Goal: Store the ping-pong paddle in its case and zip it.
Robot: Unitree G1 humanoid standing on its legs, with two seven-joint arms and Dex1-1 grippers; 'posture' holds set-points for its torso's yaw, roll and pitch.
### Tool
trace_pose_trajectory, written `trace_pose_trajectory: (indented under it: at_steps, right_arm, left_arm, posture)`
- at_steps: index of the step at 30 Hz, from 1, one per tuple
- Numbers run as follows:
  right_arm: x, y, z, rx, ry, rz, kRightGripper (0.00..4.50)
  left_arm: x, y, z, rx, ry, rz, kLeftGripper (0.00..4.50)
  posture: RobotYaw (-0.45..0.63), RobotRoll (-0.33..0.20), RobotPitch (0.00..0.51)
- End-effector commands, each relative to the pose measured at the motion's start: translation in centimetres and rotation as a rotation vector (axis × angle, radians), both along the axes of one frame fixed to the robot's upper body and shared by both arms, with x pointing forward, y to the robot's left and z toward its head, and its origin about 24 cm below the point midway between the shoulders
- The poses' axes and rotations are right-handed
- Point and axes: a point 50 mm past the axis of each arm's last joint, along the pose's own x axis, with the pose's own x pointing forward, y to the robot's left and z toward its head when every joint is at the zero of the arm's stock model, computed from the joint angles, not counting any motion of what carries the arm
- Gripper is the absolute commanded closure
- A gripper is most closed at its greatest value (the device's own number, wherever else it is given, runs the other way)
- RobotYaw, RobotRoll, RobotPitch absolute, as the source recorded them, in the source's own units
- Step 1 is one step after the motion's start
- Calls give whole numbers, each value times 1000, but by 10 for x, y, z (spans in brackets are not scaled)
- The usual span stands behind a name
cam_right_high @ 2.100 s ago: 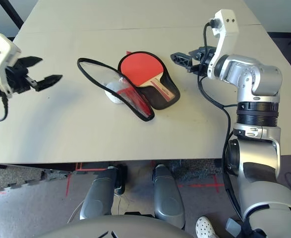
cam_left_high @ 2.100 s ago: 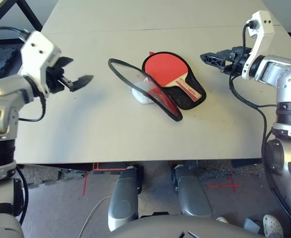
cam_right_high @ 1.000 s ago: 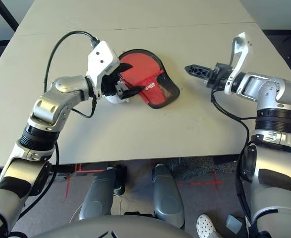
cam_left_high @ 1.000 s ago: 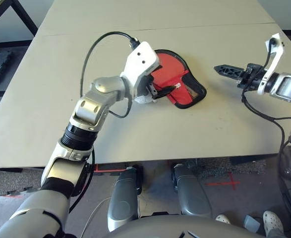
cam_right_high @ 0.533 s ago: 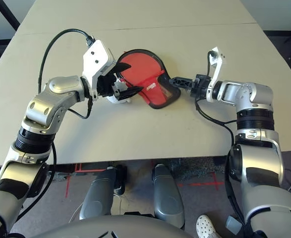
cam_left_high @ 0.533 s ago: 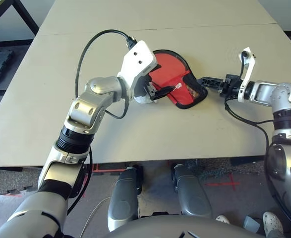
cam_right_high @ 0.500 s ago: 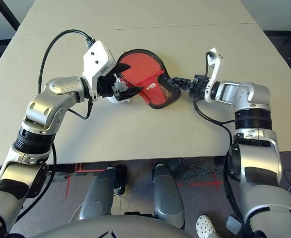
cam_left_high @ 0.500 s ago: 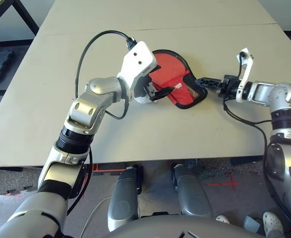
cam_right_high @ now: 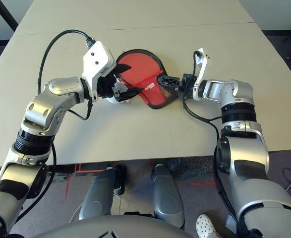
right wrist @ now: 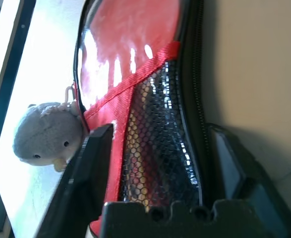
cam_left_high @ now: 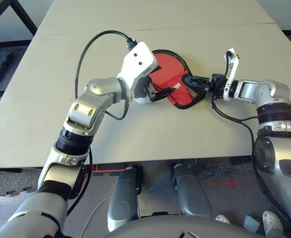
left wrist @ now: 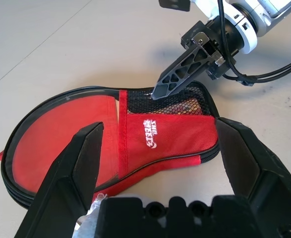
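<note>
The red case (cam_left_high: 171, 74) lies flat at the table's middle, its flap folded over, black mesh pocket (left wrist: 177, 105) and white logo facing up. The ping-pong paddle is visible inside it. My left gripper (cam_left_high: 160, 89) hovers open just above the case's near-left edge, and in the left wrist view its wide-spread fingers (left wrist: 71, 163) frame the case (left wrist: 61, 144). My right gripper (cam_left_high: 190, 81) reaches in from the right, tip on the mesh end. In the right wrist view its fingers (right wrist: 93, 163) stand apart on either side of the mesh and the black zipper edge (right wrist: 197, 99).
A small grey soft toy (right wrist: 46, 136) lies against the case's left side, under my left gripper (left wrist: 159, 126). The pale table (cam_left_high: 185, 139) is bare in front of and behind the case. A black cable loops over my left forearm.
My right gripper has come down and a little to the left until its tip reached the case's mesh end. My left gripper has stayed open over the case.
</note>
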Motion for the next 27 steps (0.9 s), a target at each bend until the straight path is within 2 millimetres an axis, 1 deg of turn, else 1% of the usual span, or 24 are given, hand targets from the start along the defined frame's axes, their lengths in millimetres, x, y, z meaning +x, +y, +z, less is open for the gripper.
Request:
trace_pose_trajectory:
  at_steps: [1,4,5,7,8,13,21,27]
  right_arm:
    - [-4,-2,-7,1,52,-1,2109]
    - [-6,-6,-9,-2,63,-2,3265]
    - [-6,-7,-10,-2,68,-4,3548]
    - [-9,-9,-9,1,80,-5,4373]
    - [-10,-10,-9,5,86,-7,4478]
    - [-21,-17,-6,0,103,-5,4478]
    - [-60,-23,-5,-19,123,11,4478]
    - [-90,-16,-8,-6,142,-2,4478]
  left_arm:
    - [-2,0,-4,7,11,-1,0]
    - [-1,0,-4,7,14,0,0]
    - [-1,0,-4,6,15,0,0]
    - [-1,-1,-5,3,17,0,0]
    - [-1,-2,-5,2,18,0,0]
    - [0,-2,-6,-3,19,0,0]
    - [0,-4,-9,-11,22,-1,0]
    - [1,-6,-10,-15,21,-7,0]
  posture:
    - [-8,0,217]
    - [-11,0,217]
    - [-13,0,216]
    - [-15,0,216]
    - [-17,0,216]
    - [-19,0,218]
    - [-33,0,220]
    - [-52,0,220]
